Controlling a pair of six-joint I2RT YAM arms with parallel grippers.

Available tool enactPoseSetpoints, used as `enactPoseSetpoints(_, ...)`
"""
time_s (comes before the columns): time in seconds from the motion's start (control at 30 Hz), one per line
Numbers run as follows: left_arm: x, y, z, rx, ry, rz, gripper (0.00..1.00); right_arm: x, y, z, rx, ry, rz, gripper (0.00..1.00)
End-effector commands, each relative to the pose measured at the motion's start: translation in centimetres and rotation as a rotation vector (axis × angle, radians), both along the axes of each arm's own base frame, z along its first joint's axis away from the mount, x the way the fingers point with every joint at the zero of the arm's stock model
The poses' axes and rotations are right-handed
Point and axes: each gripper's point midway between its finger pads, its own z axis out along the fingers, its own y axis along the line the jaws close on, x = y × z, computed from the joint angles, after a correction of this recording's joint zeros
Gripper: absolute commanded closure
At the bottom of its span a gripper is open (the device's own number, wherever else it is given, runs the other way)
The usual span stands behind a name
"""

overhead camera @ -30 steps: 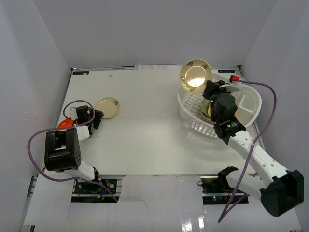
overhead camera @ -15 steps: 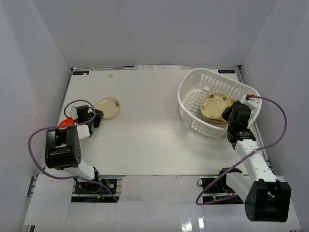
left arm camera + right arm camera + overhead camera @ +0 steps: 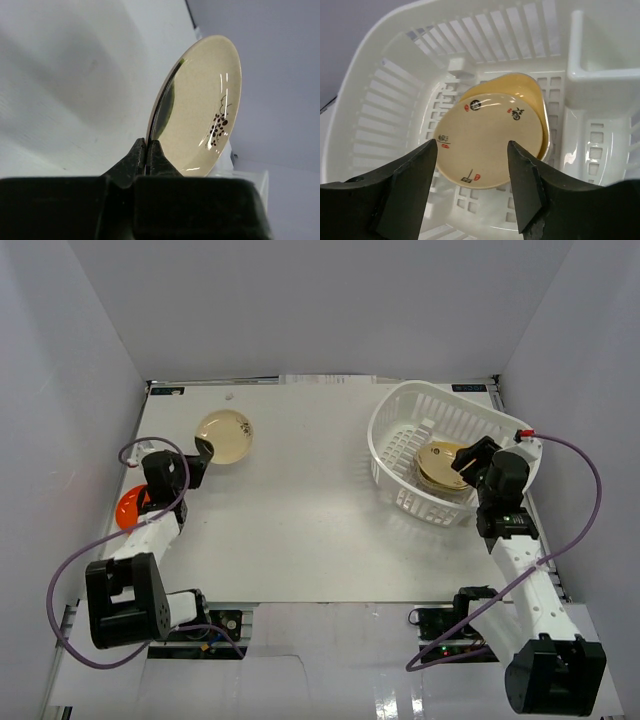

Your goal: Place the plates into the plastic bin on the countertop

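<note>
An orange plate (image 3: pixel 128 508) is seen nearest, at the left edge of the countertop (image 3: pixel 300 520), and is partly hidden by the left arm and its cable. Just beyond it, the left gripper (image 3: pixel 148 150) is pinched tight on the near rim of a cream plate (image 3: pixel 200 110). In the wrist view this plate is seen at a slant. Its long axis runs away from the fingers toward the far wall, and its hollow face, marked with a dark speckled print, is turned to the right. From above, the face is shown nearly round and turned upward. Its far rim is clear of the countertop.

On the right side, the right gripper (image 3: pixel 472 175) is held above the white bin (image 3: pixel 385 100), its fingers spread wide with nothing gripped. Below them, inside the bin, a round plate (image 3: pixel 487 140) with small red and black marks is laid tilted on a yellow plate (image 3: pixel 537 97) with rounded corners, most of which is covered. The bin's divider (image 3: pixel 600 75) is cut off at the right edge.
</note>
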Motion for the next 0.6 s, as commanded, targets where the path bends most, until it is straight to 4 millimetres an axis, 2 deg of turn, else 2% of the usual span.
enactPoseSetpoints(0.0,-0.8,-2.9,4.8,-0.045,-0.138,-0.142,1.00,0.2,1.7,6.7,-0.019,-0.144,0.116,0.34)
enactPoseSetpoints(0.1,-1.5,-6.9,9.3,-0.049,-0.242,-0.276,1.00,-0.5,3.1,10.2,-0.006,-0.203,0.197,0.34)
enactPoseSetpoints(0.13,-2.2,-10.2,10.5,-0.056,-0.266,-0.365,1.00,-0.9,3.5,11.6,0.000,-0.236,0.217,0.34)
enactPoseSetpoints(0.17,-2.5,-11.7,11.8,-0.053,-0.295,-0.404,1.00,-1.2,3.8,13.5,0.003,-0.278,0.233,0.34)
enactPoseSetpoints(0.2,-2.5,-13.1,14.1,-0.046,-0.343,-0.432,1.00,-1.7,4.6,14.8,0.008,-0.306,0.274,0.37)
enactPoseSetpoints(0.23,-3.4,-16.0,15.3,-0.052,-0.365,-0.504,1.00,-2.1,4.8,16.0,0.011,-0.327,0.289,0.42)
enactPoseSetpoints(0.27,-3.4,-17.4,15.6,-0.056,-0.365,-0.534,1.00,-2.7,5.1,17.9,0.009,-0.361,0.303,0.50)
enactPoseSetpoints(0.3,-3.4,-19.0,17.6,-0.056,-0.405,-0.568,1.00,-3.3,5.6,19.0,0.012,-0.387,0.335,0.81)
enactPoseSetpoints(0.33,-4.1,-21.5,18.1,-0.055,-0.413,-0.619,1.00,-3.9,6.0,20.1,0.014,-0.408,0.357,0.92)
enactPoseSetpoints(0.37,-4.2,-22.7,18.4,-0.055,-0.413,-0.640,1.00,-4.4,6.3,21.0,0.012,-0.427,0.377,0.92)
enactPoseSetpoints(0.4,-3.7,-24.3,17.7,-0.052,-0.388,-0.666,1.00,-5.5,7.0,22.8,0.012,-0.472,0.420,0.92)
enactPoseSetpoints(0.43,-4.2,-26.8,19.2,-0.052,-0.415,-0.701,1.00,-6.0,7.3,23.5,0.015,-0.491,0.436,0.92)
enactPoseSetpoints(0.5,-3.3,-30.0,18.9,-0.030,-0.402,-0.740,1.00,-7.3,7.8,25.0,0.024,-0.530,0.464,0.92)
enactPoseSetpoints(0.53,-4.0,-32.3,19.0,-0.033,-0.403,-0.786,1.00,-7.6,7.9,25.3,0.024,-0.537,0.469,0.92)
enactPoseSetpoints(0.57,-3.8,-33.5,18.4,-0.014,-0.382,-0.798,1.00,-7.9,7.9,25.5,0.026,-0.543,0.469,0.92)
